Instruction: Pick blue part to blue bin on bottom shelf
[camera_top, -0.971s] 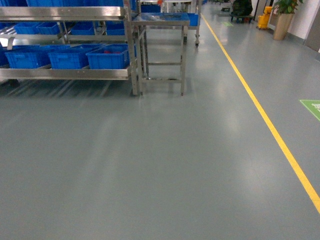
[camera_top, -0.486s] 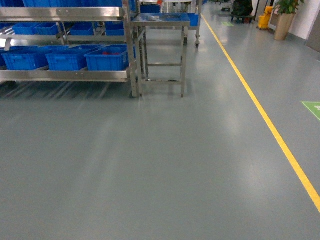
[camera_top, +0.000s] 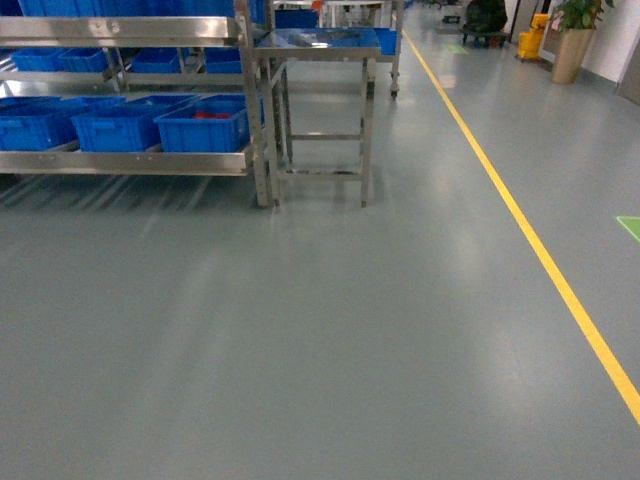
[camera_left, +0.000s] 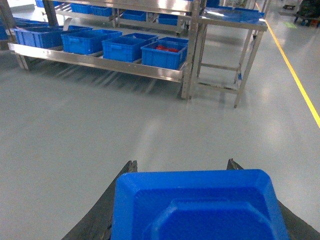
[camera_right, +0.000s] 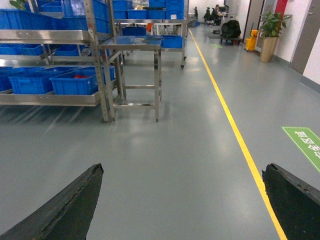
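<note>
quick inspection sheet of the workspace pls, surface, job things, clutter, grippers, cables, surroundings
surface: grey floor, bare and glossy ahead of the robot
job's things: blue part between the left gripper fingers; bottom shelf carries a row of blue bins, the rightmost bin holding something red
clutter: nothing seen
grippers: left shut on the blue part; right gripper open, empty
cables: nothing seen
surroundings: steel table beside the rack, yellow floor line, potted plant far right
</note>
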